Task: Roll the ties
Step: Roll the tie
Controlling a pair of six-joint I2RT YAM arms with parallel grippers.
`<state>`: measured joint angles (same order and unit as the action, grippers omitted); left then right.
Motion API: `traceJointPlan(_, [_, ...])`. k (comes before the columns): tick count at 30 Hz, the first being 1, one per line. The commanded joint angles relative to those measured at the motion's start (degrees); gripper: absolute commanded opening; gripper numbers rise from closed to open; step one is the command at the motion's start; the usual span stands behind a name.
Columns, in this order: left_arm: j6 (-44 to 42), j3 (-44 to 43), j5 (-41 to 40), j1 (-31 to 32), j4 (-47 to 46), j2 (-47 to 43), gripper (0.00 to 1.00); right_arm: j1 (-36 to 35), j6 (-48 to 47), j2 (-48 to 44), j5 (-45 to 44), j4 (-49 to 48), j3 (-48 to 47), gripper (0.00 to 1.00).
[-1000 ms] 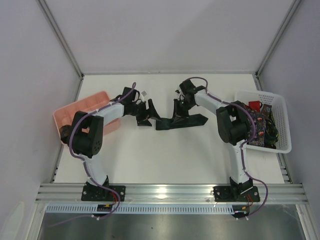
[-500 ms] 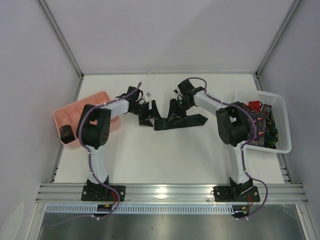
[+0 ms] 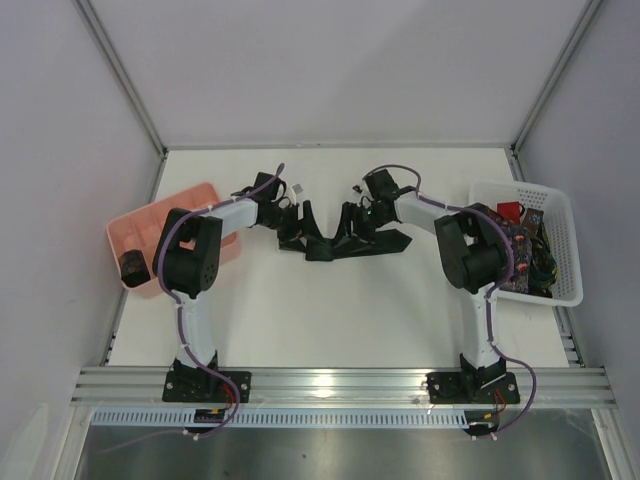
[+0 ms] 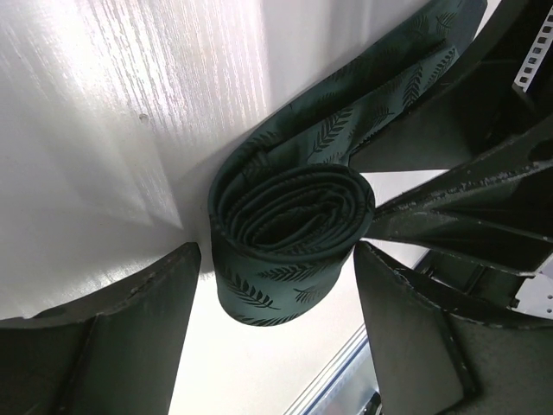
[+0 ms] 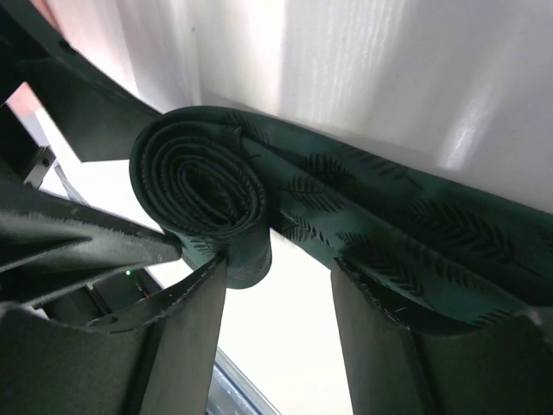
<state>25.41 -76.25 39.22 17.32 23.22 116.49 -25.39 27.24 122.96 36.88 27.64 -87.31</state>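
Observation:
A dark green leaf-patterned tie lies mid-table, its flat tail (image 3: 388,242) running right and its left end wound into a coil (image 3: 322,250). In the left wrist view the coil (image 4: 289,233) stands on edge between the spread fingers of my left gripper (image 4: 276,252); it touches the right finger and is a hair off the left one. My right gripper (image 5: 278,268) is open. Its left finger is beside the coil (image 5: 200,186) and the tail (image 5: 406,233) lies under its right finger. From above, the left gripper (image 3: 297,225) and right gripper (image 3: 352,222) face each other across the coil.
A white lattice basket (image 3: 560,215) at the right edge holds several more ties (image 3: 515,258), one red. A pink tray (image 3: 150,225) sits at the left with a small dark coil (image 3: 132,268) in it. White enclosure walls surround the table.
My right gripper has gone from shut to open and slid slightly nearer. The tie's tail has shifted with it. The left arm has swung its elbow inward while its gripper stays at the coil.

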Motion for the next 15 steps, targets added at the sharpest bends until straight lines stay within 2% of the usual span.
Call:
traceJointPlan(1, [-0.80,-0.39,1.12,-0.27,-1.51,-0.82,0.77,0.07,0.97,-4.92,3.71,-7.06,1.87,0.58])
traceJointPlan(7, [-0.89,0.05,0.94,-0.80,-1.16,-1.70,0.68,0.16,1.58,-5.62,6.35,-11.99,4.60,0.60])
traceJointPlan(15, [-0.80,-0.04,1.03,-1.32,-0.99,-0.30,0.65,0.16,2.37,-2.37,7.67,-14.72,3.81,0.61])
